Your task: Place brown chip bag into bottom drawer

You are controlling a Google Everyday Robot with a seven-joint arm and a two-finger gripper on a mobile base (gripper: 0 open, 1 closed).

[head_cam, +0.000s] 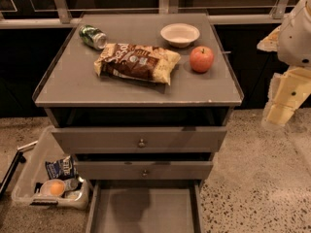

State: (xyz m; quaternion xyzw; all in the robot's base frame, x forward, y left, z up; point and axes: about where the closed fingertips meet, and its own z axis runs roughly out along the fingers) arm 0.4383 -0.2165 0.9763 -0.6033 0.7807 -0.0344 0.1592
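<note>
**A:** Where does the robot stand with the job?

**B:** At the start, by the look of it. The brown chip bag (137,62) lies flat on the table (73,84), untouched. The gripper (282,103) hangs off to the right, beyond the table's edge and well apart from the bag. It is spread wide open.

**A:** What could trip it up on the pick?

**B:** The neighbours. The apple (201,59) sits just beside the bag's right end, on the side the arm would likely come from. A low sweep could knock it and send it rolling off. The bowl (180,34) and the tipped can (93,37) are near too. The crinkly bag may also slip out of a shallow pinch.

**A:** And at the drop?

**B:** The bottom drawer (146,210) is pulled out, but the middle drawer (144,170) and the top drawer (141,140) jut just above its back part. If the bag is let go too far back, it could catch on their fronts. Too far left, and it may land in the floor bin (22,188) beside the blue snack bag (60,168).
</note>
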